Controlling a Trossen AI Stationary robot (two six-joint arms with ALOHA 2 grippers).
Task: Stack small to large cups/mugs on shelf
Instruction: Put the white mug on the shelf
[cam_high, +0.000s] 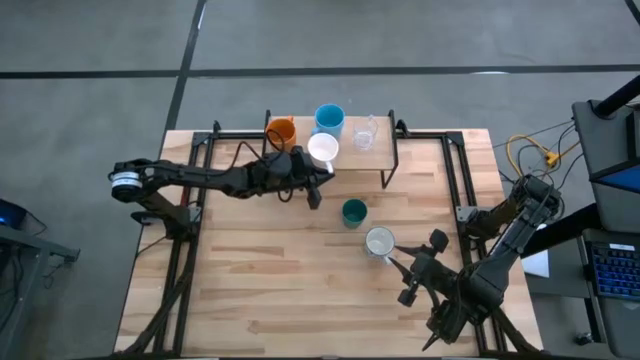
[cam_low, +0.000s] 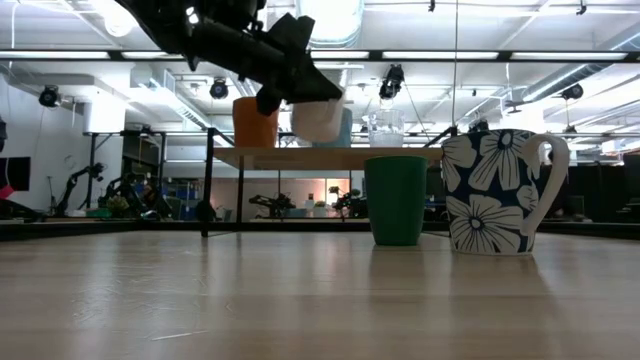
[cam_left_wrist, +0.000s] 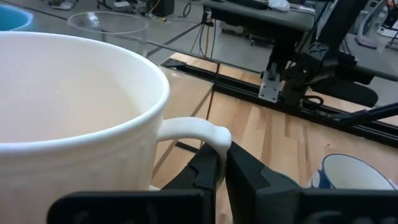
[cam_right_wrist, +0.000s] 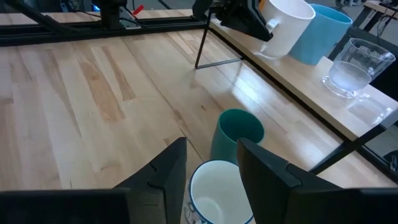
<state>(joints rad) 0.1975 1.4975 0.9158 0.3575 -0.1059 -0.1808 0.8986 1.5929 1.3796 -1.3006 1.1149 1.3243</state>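
Observation:
My left gripper (cam_left_wrist: 221, 160) is shut on a white mug (cam_high: 323, 149), which it holds upright over the near edge of the shelf (cam_low: 330, 155). On the shelf's plank stand an orange cup (cam_high: 282, 130), a light blue cup (cam_high: 329, 118) and a clear glass (cam_high: 366, 131). A dark green cup (cam_high: 353, 212) and a grey-white mug with blue flowers (cam_high: 380, 241) stand on the table. My right gripper (cam_right_wrist: 211, 146) hangs open above the flowered mug (cam_right_wrist: 219, 193) and touches nothing. My left gripper pinches the white mug's handle (cam_left_wrist: 208, 132) between its two fingers (cam_left_wrist: 249, 171), at the outer bend of the loop. The fingers come in nearly level from the table's left side. The mug stays upright; in the low view its base (cam_low: 318, 136) shows just above the plank.
The shelf's thin black legs (cam_right_wrist: 208, 46) stand on the table next to the green cup (cam_right_wrist: 236, 134). Black rails (cam_high: 455, 180) run along the table's left and right sides. Bare tabletop (cam_high: 260, 280) lies near the front edge.

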